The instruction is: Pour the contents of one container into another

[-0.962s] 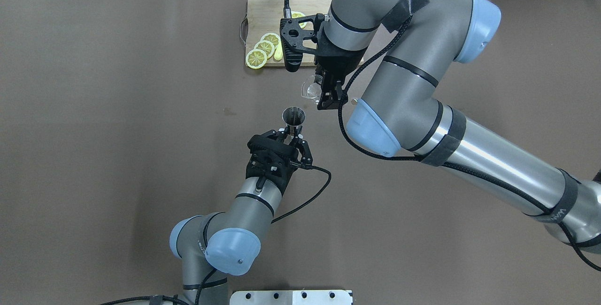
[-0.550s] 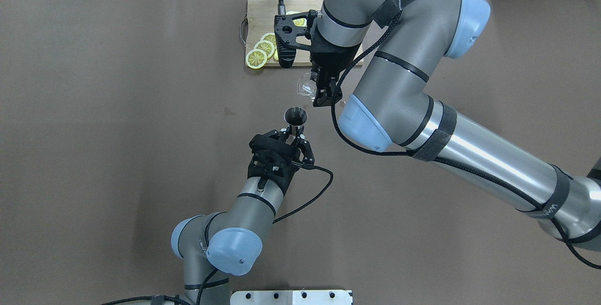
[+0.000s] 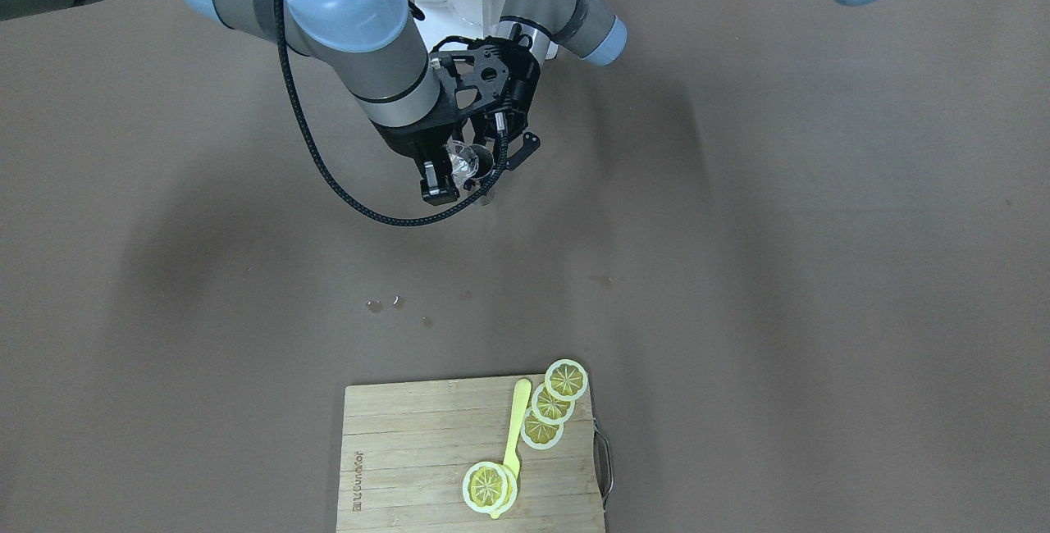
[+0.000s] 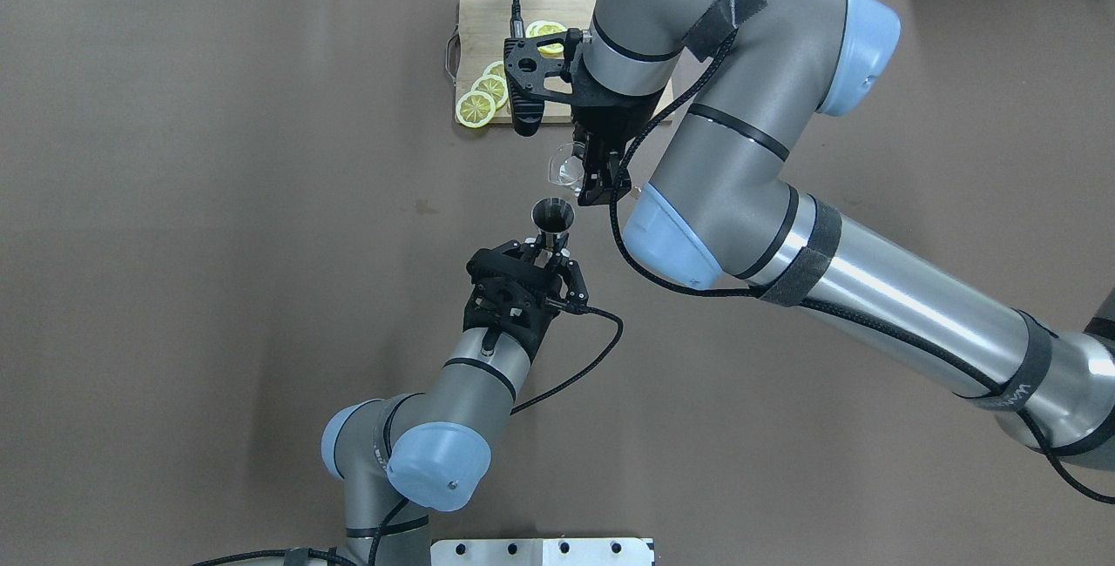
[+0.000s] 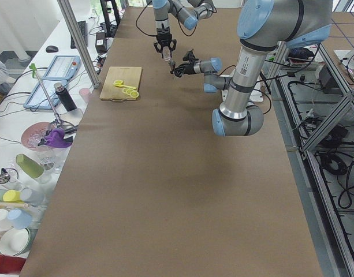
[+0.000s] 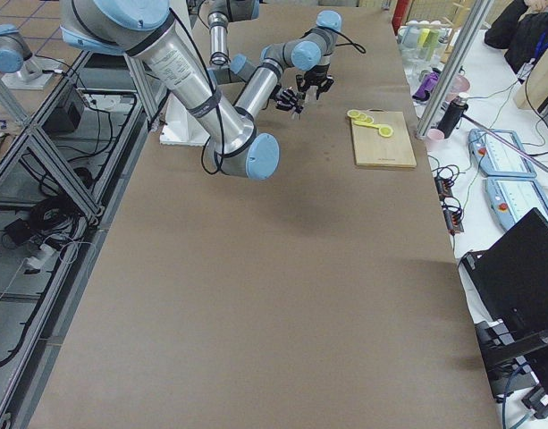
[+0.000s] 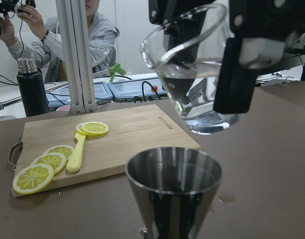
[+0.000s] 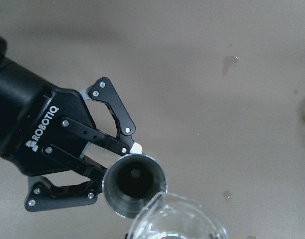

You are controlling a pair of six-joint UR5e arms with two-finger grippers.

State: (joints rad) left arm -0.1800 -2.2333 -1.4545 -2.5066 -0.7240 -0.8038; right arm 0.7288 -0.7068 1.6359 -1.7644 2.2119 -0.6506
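ROBOTIQ, white lettering, on left gripper [image 8: 117, 172] body.

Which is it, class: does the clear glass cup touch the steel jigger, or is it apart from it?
Apart. The left wrist view shows the glass cup hanging above the jigger, with a strip of table visible between cup base and jigger rim.

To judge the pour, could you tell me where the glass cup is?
Overhead view, centre: the glass cup is in the right gripper, just beyond the steel jigger, short of the cutting board.
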